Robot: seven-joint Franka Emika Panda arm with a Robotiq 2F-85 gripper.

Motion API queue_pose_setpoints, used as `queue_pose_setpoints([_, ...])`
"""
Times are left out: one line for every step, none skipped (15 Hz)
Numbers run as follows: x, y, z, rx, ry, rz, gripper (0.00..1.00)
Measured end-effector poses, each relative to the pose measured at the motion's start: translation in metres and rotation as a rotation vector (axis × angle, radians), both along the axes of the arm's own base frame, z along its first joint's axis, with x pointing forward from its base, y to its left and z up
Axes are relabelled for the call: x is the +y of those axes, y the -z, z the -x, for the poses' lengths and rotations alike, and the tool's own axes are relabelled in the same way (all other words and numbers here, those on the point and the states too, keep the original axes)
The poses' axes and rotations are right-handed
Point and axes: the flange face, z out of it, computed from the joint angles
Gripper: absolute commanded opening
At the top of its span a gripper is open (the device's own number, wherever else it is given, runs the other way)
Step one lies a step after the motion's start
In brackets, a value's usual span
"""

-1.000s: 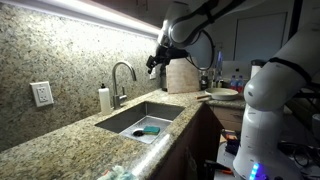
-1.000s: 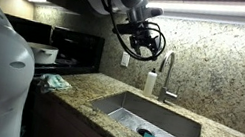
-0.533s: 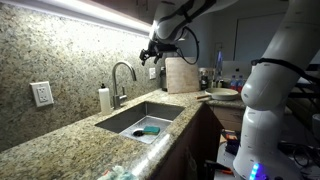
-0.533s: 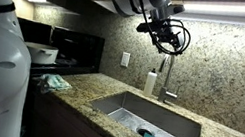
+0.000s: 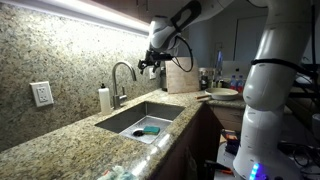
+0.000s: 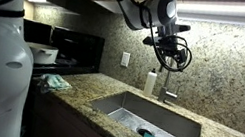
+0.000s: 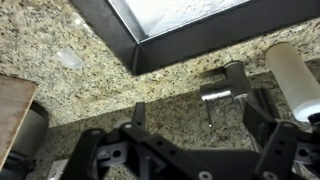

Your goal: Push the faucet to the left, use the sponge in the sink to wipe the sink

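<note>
Wrist view: jaws wide and empty; gripper [image 7: 198,108] at lower centre, just short of the faucet [image 7: 222,88].
Basin: sponge [image 5: 150,129] lies untouched in the sink [image 5: 130,120], lower centre of an exterior view.
Progress: apparently nothing done; faucet push and wipe both remain.

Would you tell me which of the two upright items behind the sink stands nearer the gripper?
The silver gooseneck faucet, under the gripper; the short white bottle stands beside it, farther off.

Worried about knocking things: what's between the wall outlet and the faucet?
A white soap bottle stands between them, close beside the faucet and farther from the outlet. Both exterior views show it.
</note>
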Motion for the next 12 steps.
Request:
queue_pose_setpoints([-0.004,0.005,0.000,0.006,0.017,-0.009,1.00])
queue_pose_setpoints([-0.008,0.008,0.001,0.009,0.032,-0.017,1.00])
queue_pose_setpoints([-0.010,0.010,0.001,0.010,0.037,-0.018,1.00])
queue_pose_setpoints([-0.010,0.009,0.001,0.010,0.037,-0.018,1.00])
queue_pose_setpoints([-0.010,0.009,0.001,0.010,0.037,-0.019,1.00])
queue_pose_setpoints([-0.009,0.009,0.001,0.010,0.033,-0.014,1.00])
queue_pose_setpoints([-0.008,0.008,0.000,0.010,0.032,-0.006,1.00])
queue_pose_setpoints([-0.008,0.007,0.000,0.009,0.035,0.008,1.00])
queue_pose_setpoints([-0.006,0.006,-0.002,0.008,0.042,0.025,1.00])
queue_pose_setpoints([-0.005,0.007,-0.004,0.008,0.050,0.042,1.00])
queue_pose_setpoints([-0.003,0.010,-0.006,0.010,0.057,0.056,1.00])
queue_pose_setpoints([-0.001,0.013,-0.009,0.013,0.060,0.066,1.00])
